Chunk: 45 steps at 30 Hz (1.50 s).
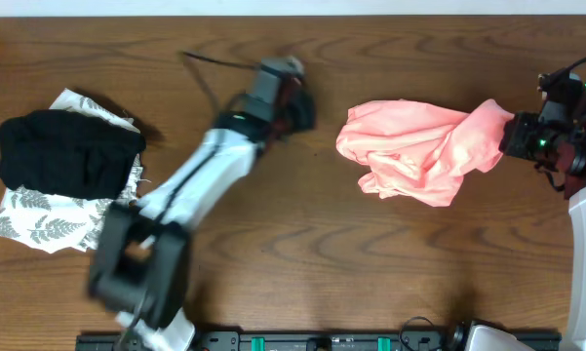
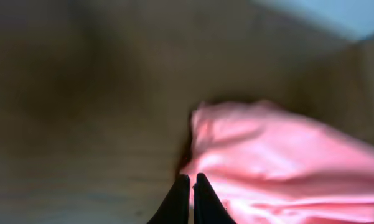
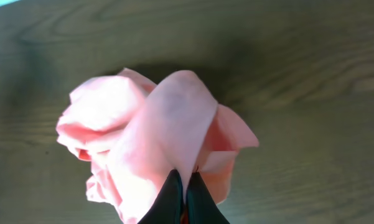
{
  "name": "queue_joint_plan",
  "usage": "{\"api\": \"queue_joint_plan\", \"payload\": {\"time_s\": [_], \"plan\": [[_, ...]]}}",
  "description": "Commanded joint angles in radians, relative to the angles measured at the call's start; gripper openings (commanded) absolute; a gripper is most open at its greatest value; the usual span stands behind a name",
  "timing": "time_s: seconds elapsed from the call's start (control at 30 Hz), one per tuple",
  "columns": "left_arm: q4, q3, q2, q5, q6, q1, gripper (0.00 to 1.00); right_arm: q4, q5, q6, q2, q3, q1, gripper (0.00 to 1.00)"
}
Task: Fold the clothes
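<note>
**A:** Where the tabletop (image 1: 302,234) runs toward the right of the overhead view, is that the salmon-pink T-shirt (image 1: 410,146)?

**B:** Yes. It lies right of centre, bunched in a crumpled heap and not spread flat. One drawn-out fold reaches toward the right edge of the frame, into the right gripper (image 1: 513,135).

**A:** How do its jaws stand?

**B:** They are pinched tight on that fold. The right wrist view shows pink cloth rising straight out of the closed tips.

**A:** And the left gripper (image 2: 191,185)?

**B:** It sits at upper centre of the overhead view, blurred, near the T-shirt's left edge with bare wood between them. Its jaws are pressed together on nothing.

**A:** What else is on the wood?

**B:** At far left, a black garment (image 1: 68,151) lies folded on top of a white leaf-print garment (image 1: 49,226), well apart from the T-shirt.
</note>
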Motion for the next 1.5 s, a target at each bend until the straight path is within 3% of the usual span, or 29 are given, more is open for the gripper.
{"api": "queue_joint_plan", "payload": {"time_s": [0.0,0.17,0.27,0.33,0.47,0.63,0.83,0.97,1.03,1.07,1.13,1.4,1.47], "plan": [[-0.036,0.037,-0.145,-0.048,0.109,0.048,0.06,-0.004,0.035,-0.011,0.004,0.008,0.006,0.01],[-0.066,0.038,-0.230,-0.007,0.108,0.053,0.07,-0.003,-0.039,-0.053,0.004,0.008,0.006,0.01],[-0.066,0.038,-0.175,0.021,0.018,-0.005,0.17,-0.003,-0.039,-0.053,0.004,0.008,0.006,0.01],[-0.047,0.038,-0.113,0.035,-0.020,-0.053,0.28,-0.004,-0.039,-0.053,0.004,0.008,0.006,0.01],[0.027,0.038,0.066,0.096,-0.126,-0.153,0.63,-0.004,-0.039,-0.052,0.004,0.008,0.006,0.01],[0.108,0.038,0.243,0.180,-0.259,-0.223,0.64,-0.004,-0.039,-0.051,0.004,0.008,0.006,0.01],[0.197,0.038,0.335,0.180,-0.264,-0.246,0.71,-0.003,-0.039,-0.052,0.004,0.008,0.006,0.01],[0.236,0.038,0.357,0.091,-0.230,-0.243,0.67,-0.003,-0.039,-0.052,0.004,0.008,0.006,0.01],[0.264,0.038,0.356,0.076,-0.182,-0.239,0.47,-0.004,-0.039,-0.051,0.004,0.008,0.006,0.01],[0.277,0.039,0.355,0.077,-0.167,-0.235,0.28,-0.004,-0.039,-0.052,0.004,0.008,0.006,0.01],[0.278,0.048,0.348,0.076,-0.140,-0.221,0.06,-0.003,-0.039,-0.052,0.004,0.008,0.006,0.01],[0.079,0.123,0.272,0.077,-0.038,-0.145,0.06,-0.004,-0.039,-0.051,0.004,0.007,0.006,0.01],[0.025,0.124,0.253,0.088,-0.050,-0.144,0.12,-0.004,-0.039,-0.051,0.004,0.008,0.006,0.01]]}}
